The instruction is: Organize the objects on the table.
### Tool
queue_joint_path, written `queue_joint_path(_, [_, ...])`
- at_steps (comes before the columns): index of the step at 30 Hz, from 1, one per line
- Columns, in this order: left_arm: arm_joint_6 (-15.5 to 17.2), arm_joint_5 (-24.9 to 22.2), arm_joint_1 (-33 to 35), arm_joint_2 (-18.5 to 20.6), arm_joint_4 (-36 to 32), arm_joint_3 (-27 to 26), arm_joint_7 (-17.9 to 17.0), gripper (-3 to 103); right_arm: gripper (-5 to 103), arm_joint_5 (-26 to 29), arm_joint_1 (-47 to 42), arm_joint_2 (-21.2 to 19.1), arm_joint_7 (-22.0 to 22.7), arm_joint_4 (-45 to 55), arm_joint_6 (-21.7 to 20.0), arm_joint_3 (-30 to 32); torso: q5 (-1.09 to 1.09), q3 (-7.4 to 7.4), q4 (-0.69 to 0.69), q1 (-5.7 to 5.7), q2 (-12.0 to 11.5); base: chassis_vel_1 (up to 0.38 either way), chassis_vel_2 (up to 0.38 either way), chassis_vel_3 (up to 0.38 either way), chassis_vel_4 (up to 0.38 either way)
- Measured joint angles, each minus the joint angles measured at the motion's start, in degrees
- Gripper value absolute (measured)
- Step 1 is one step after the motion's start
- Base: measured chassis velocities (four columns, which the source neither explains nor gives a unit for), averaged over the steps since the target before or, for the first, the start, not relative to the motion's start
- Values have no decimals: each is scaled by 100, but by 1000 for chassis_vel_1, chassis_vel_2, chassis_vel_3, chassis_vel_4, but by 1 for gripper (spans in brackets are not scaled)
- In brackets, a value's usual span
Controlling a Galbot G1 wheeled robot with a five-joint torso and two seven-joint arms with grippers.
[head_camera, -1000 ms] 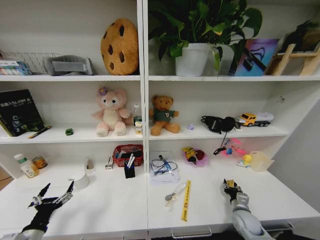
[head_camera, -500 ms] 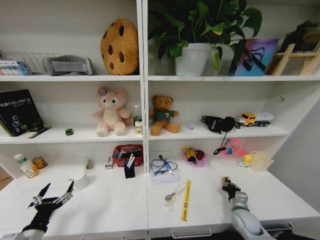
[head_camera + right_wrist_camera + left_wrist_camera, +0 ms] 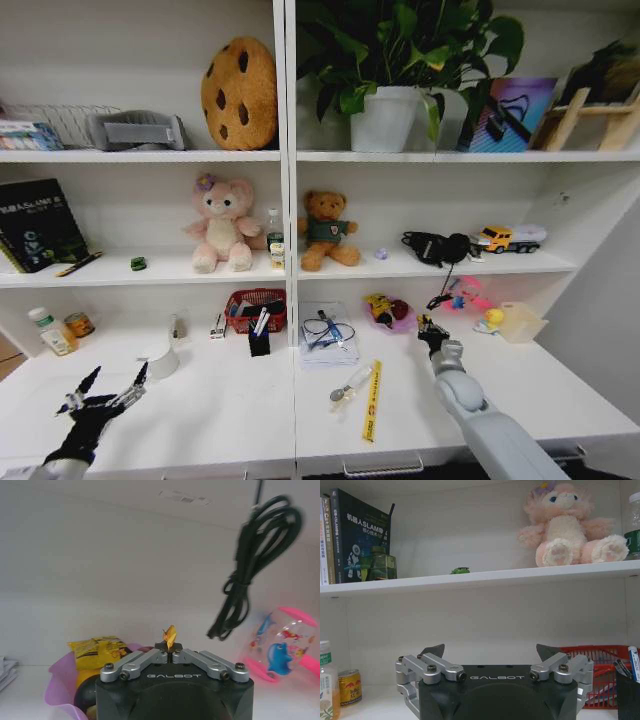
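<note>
While your right gripper (image 3: pixel 426 327) pinched a small yellow scrap (image 3: pixel 170 635) just beside the pink bowl (image 3: pixel 400 326) (left gripper (image 3: pixel 105 392) spread, well apart from it), you likely needed to centre over the bowl before letting go.

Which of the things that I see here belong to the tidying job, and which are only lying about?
Job: right pincer shut on a small yellow scrap; pink bowl; yellow ruler; small bottle; green toy car; table; left pincer, open, idle.
Lying about: pink plush; teddy bear; cookie cushion; potted plant.
</note>
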Motion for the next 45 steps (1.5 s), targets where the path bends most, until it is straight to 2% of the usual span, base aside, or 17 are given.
queue_joint_path(5, [0,0,0,0,0,0,0,100,0,18,812,175,-66,-697,126,-659,0,0,-1,0,0,0,0,0,0])
queue_joint_path(11, [0,0,0,0,0,0,0,100,-1,-33,1231,394,23,-1085,185,-836,0,0,0,0,0,0,0,0,0])
queue_joint_path(13, [0,0,0,0,0,0,0,100,2,-29,1262,418,46,-1114,150,-839,-1,0,0,0,0,0,0,0,0])
queue_joint_path(16, [0,0,0,0,0,0,0,100,15,-84,1174,325,20,-1073,154,-787,-1,-1,-2,0,0,0,0,0,0])
queue_joint_path(19, [0,0,0,0,0,0,0,100,21,-87,1061,246,-12,-954,155,-720,-1,-1,-2,-1,0,0,0,0,0])
queue_joint_path(24, [0,0,0,0,0,0,0,100,42,-94,387,-56,-97,-216,141,-346,0,-1,-3,-1,0,0,0,0,0])
queue_joint_path(27, [0,0,0,0,0,0,0,100,48,-108,142,-157,-135,79,172,-211,0,-1,-1,-1,0,0,0,0,0])
queue_joint_path(29, [0,0,0,0,0,0,0,100,63,-190,-505,-356,-249,858,311,140,-1,-1,0,-1,0,0,0,0,0])
queue_joint_path(31, [0,0,0,0,0,0,-1,100,63,-231,-770,-400,-289,1150,356,325,1,-1,-2,-1,0,0,0,0,0])
queue_joint_path(32, [0,0,0,0,0,0,0,100,69,-284,-1109,-431,-324,1516,402,563,-2,-2,-2,-1,0,0,0,0,0])
queue_joint_path(33, [0,0,0,0,0,0,0,100,69,-284,-1109,-431,-324,1516,402,563,-2,-2,-2,-1,0,0,0,0,0])
queue_joint_path(35, [0,0,0,0,0,0,0,100,80,-334,-1848,-441,-348,2230,500,1030,0,-2,-3,-2,0,0,0,0,0])
queue_joint_path(36, [0,0,0,0,0,0,0,100,80,-334,-1848,-441,-348,2230,500,1030,0,-2,-3,-2,0,0,0,0,0])
queue_joint_path(37, [0,0,0,0,0,0,0,100,90,-360,-2210,-446,-398,2540,608,1264,0,-2,-2,-2,0,0,0,0,0])
queue_joint_path(38, [0,0,0,0,0,0,0,100,95,-400,-2503,-451,-486,2792,767,1486,-1,-2,-2,-2,1,0,0,0,0])
queue_joint_path(41, [0,0,0,0,0,0,0,100,99,-420,-2742,-452,-593,2994,907,1701,0,-2,-1,-2,0,0,0,0,0])
queue_joint_path(45, [0,0,0,0,0,0,0,100,100,-394,-3679,-390,-1090,3567,1374,2481,-1,-2,0,-1,1,0,0,0,0])
